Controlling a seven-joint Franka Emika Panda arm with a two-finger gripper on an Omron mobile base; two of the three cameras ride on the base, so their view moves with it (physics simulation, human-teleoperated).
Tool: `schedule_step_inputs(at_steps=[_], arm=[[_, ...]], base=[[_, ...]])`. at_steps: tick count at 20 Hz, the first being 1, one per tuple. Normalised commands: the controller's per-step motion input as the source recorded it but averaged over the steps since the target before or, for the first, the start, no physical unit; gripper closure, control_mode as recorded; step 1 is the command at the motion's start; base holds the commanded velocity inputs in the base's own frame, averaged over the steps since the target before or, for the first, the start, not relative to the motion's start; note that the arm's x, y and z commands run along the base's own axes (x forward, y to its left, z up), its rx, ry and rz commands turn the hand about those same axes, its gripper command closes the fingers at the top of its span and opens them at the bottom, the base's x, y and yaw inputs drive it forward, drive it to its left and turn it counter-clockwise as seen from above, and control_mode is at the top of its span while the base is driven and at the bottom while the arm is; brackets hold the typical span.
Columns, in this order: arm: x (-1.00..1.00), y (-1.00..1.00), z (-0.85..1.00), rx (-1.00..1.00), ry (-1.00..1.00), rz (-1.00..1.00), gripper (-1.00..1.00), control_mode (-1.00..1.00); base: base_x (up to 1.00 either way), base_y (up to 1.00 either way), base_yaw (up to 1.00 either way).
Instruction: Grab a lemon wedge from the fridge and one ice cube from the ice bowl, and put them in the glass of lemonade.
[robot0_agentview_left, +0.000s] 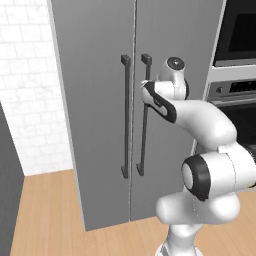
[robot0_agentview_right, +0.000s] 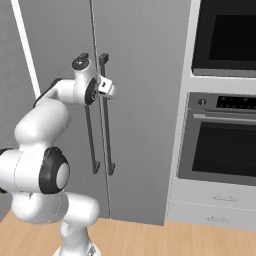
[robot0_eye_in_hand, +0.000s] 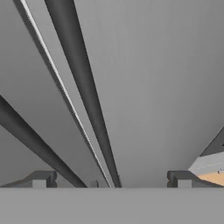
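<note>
The fridge (robot0_agentview_left: 95, 125) (robot0_agentview_right: 145, 100) is a tall grey cabinet and both of its doors are shut. Two dark vertical bar handles flank the door seam. My gripper (robot0_agentview_left: 148, 89) (robot0_agentview_right: 108, 89) (robot0_eye_in_hand: 109, 179) is in front of the upper part of the right door's handle (robot0_agentview_left: 143, 130) (robot0_agentview_right: 107, 135). It is open. In the hand view that handle (robot0_eye_in_hand: 83, 87) runs down between the two widely spread fingertips, with the left door's handle (robot0_eye_in_hand: 30, 135) off to one side. The lemon wedge, the ice bowl and the glass of lemonade are out of view.
Right of the fridge stands a black-fronted oven (robot0_agentview_right: 225, 145) with a microwave (robot0_agentview_right: 225, 35) above it and white drawers (robot0_agentview_right: 220, 205) below. A white tiled wall (robot0_agentview_left: 25, 100) lies left of the fridge. The floor (robot0_agentview_left: 50, 210) is wood.
</note>
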Motion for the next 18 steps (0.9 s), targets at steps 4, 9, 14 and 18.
schedule_step_inputs(at_steps=[4, 9, 14, 18], arm=[[0.44, 0.12, -0.01, 0.0, 0.17, 0.12, -1.0, -1.0], [0.36, 0.02, -0.25, 0.0, 0.05, 0.08, -1.0, -1.0], [0.4, 0.0, -0.3, 0.0, 0.0, 0.0, -1.0, -1.0], [0.49, 0.01, -0.24, 0.0, 0.0, 0.0, -1.0, -1.0]], base=[[0.0, 0.0, 0.0], [0.0, 0.0, 0.0], [0.0, 0.0, 0.0], [0.0, 0.0, 0.0]])
